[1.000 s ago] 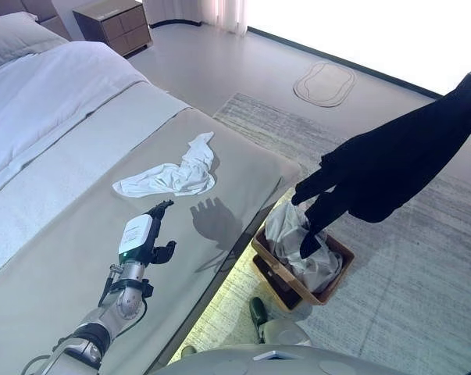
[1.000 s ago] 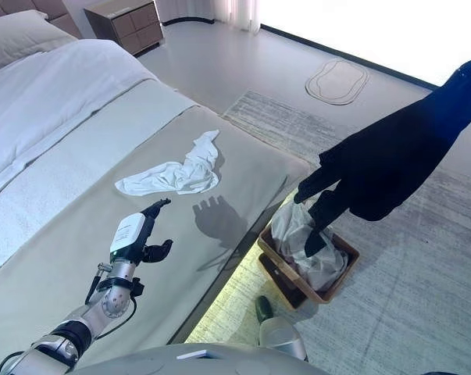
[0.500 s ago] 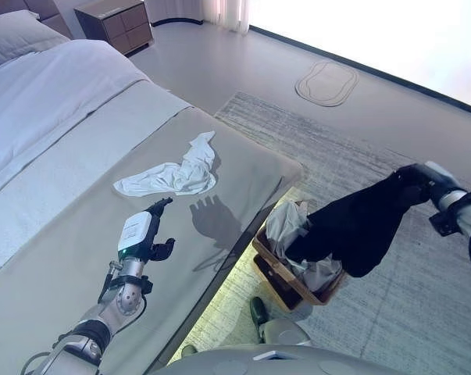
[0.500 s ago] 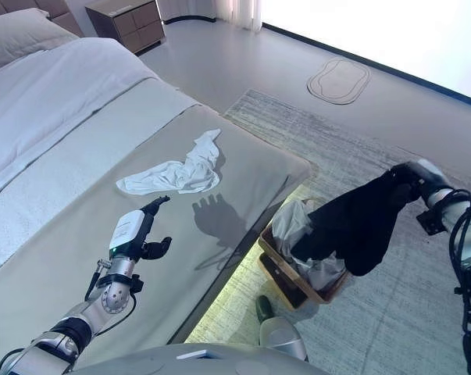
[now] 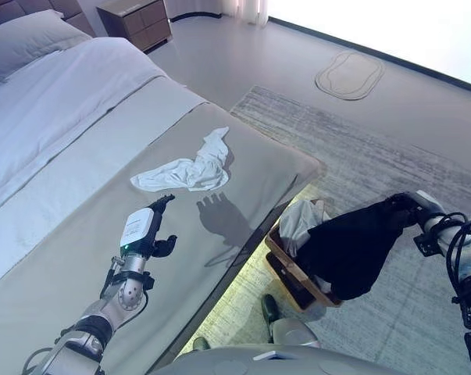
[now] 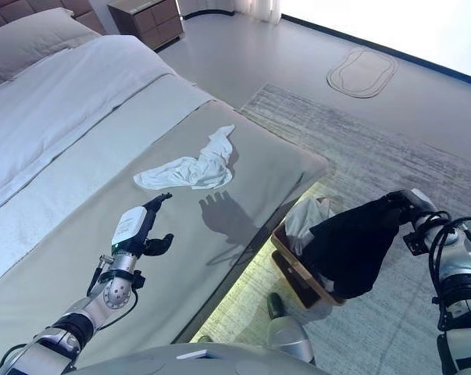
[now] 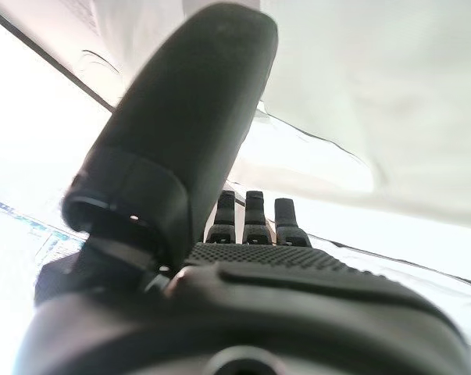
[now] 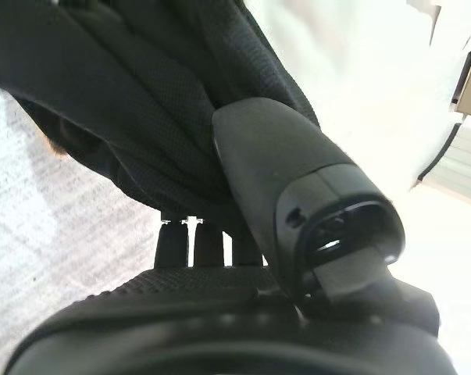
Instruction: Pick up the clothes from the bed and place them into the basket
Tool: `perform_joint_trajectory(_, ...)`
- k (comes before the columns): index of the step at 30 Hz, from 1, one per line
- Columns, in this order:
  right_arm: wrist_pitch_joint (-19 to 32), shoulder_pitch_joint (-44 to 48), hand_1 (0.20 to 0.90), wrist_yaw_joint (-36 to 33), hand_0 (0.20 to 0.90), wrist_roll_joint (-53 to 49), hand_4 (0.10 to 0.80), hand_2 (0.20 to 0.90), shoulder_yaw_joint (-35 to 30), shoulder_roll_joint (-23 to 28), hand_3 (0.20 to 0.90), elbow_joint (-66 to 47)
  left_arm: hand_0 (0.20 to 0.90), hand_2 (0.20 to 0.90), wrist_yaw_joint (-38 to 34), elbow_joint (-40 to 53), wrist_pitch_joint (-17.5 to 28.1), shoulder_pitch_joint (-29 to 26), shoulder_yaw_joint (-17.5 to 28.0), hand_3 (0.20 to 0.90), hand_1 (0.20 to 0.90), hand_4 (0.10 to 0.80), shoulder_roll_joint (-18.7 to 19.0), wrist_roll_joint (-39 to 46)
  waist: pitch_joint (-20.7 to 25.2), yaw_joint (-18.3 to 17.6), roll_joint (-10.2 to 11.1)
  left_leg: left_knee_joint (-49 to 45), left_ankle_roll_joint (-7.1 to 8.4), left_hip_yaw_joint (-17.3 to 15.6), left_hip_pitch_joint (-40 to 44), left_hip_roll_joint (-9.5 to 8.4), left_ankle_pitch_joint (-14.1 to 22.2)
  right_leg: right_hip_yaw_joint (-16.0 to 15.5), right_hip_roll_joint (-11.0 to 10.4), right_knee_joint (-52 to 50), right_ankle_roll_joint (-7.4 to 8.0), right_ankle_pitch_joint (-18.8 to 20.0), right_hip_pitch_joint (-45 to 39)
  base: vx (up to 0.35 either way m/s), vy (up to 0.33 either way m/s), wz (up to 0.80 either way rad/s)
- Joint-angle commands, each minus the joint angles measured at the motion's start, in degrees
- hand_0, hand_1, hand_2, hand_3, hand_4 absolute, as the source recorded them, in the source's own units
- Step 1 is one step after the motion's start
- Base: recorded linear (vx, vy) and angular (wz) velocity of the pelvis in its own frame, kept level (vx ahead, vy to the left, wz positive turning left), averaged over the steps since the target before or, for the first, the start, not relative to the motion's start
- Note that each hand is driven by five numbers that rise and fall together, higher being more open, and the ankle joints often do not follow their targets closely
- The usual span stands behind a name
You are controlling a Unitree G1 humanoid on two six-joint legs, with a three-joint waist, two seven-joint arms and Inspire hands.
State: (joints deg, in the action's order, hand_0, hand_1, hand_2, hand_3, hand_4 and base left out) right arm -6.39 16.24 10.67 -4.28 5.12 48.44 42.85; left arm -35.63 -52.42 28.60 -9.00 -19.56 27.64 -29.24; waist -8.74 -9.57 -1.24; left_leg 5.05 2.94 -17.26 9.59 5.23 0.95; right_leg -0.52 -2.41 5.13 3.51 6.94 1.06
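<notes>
Right eye view, right hand (image 6: 403,205) gripping black garment (image 6: 351,244) (over basket (image 6: 291,266))

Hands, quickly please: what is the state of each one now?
Left hand: open, empty, above the bed.
Right hand: shut on the black garment, over the basket.

Black garment (image 5: 351,248): dark cloth, hanging in loose folds from the right hand (image 5: 407,209), which pinches its upper edge; the lower part drapes over the basket's near rim. White garment (image 5: 190,167): crumpled, lying stretched out on the grey cover of the bed (image 5: 79,234) near its foot. Basket (image 6: 291,266): brown, rectangular, on the rug beside the bed, holding a bunched pale cloth (image 5: 301,221).
</notes>
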Motion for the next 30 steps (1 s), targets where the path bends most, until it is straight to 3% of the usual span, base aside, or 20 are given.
perform_joint_trajectory(1, 5.1, 6.0, 0.300, -4.8, 0.300, 1.0, 0.100, 0.300, -1.4, 1.3, 0.200, 1.3, 0.900, 0.900, -1.6, 3.9, 1.8, -4.4, -0.7, 0.900, 0.900, 0.800, 2.6, 1.8, 3.5, 1.2, 2.2, -2.2, -0.70, 3.0, -2.8, -0.36, 1.6, -2.4, -1.8, -8.1, 2.56, -6.5, 0.2, 0.009, -0.028, 0.08)
perform_joint_trajectory(2, 5.2, 6.0, 0.300, -6.0, 0.300, 2.1, 0.100, 0.300, -1.3, 1.2, 0.200, 1.6, 0.900, 0.900, -1.6, 3.8, 1.7, -4.5, -0.9, 0.900, 0.900, 0.800, 2.6, 1.9, 3.5, 1.3, 2.1, -2.2, -0.71, 3.0, -2.8, -0.36, 1.6, -2.4, -1.8, -8.1, 2.57, -6.6, 0.2, 0.009, -0.023, 0.08)
perform_joint_trajectory(3, 5.5, 6.0, 0.900, -7.6, 0.900, 3.7, 0.800, 0.900, -1.2, 1.0, 0.900, 2.0, 0.900, 0.900, -1.6, 3.9, 1.6, -4.5, -1.1, 0.900, 0.900, 0.800, 2.5, 1.8, 3.4, 1.4, 2.1, -2.2, -0.72, 3.1, -2.8, -0.36, 1.6, -2.4, -1.8, -8.1, 2.57, -6.6, 0.2, 0.009, -0.018, 0.06)
perform_joint_trajectory(30, 3.3, 3.5, 0.900, -7.1, 0.900, 5.1, 0.800, 0.900, -1.0, 0.3, 0.900, -1.5, 0.900, 0.900, -2.2, 5.6, 1.7, -3.1, -0.2, 0.900, 0.900, 0.800, 3.6, 1.1, 2.2, 2.4, 2.3, -1.8, -0.54, 4.1, -2.7, 0.06, 0.9, -3.2, -2.0, -8.1, 2.46, -7.0, -0.5, 0.002, -0.001, 0.01)
